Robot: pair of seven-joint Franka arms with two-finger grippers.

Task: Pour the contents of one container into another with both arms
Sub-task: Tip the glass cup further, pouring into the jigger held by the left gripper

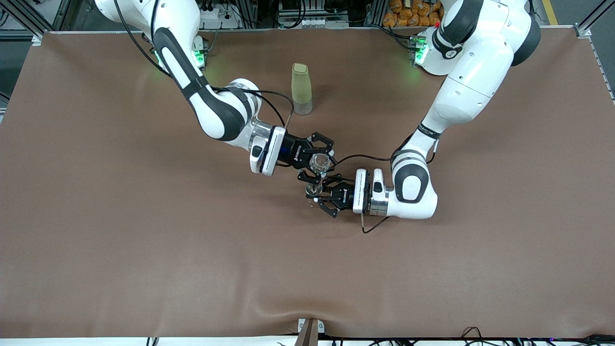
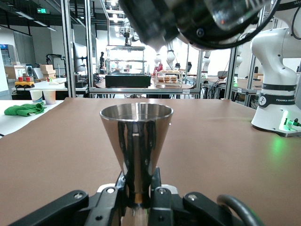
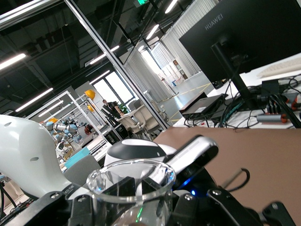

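Observation:
A clear glass [image 1: 319, 163] is up in the air, and my right gripper [image 1: 321, 161] is shut on it. It hangs tilted just above a conical steel cup [image 1: 314, 189]. My left gripper [image 1: 319, 195] is shut on that cup's narrow waist, low over the middle of the table. In the left wrist view the steel cup [image 2: 136, 136] stands upright between my left gripper's [image 2: 137, 190] fingers, with the right gripper [image 2: 202, 23] overhead. In the right wrist view the glass [image 3: 131, 181] sits in my right gripper [image 3: 134, 200]; its contents cannot be told.
A tall pale yellow-green tumbler [image 1: 301, 89] stands on the brown table [image 1: 144, 240], farther from the front camera than both grippers. Black cables [image 1: 365, 157] trail from both wrists. The arms' bases [image 1: 425, 50] stand along the table's back edge.

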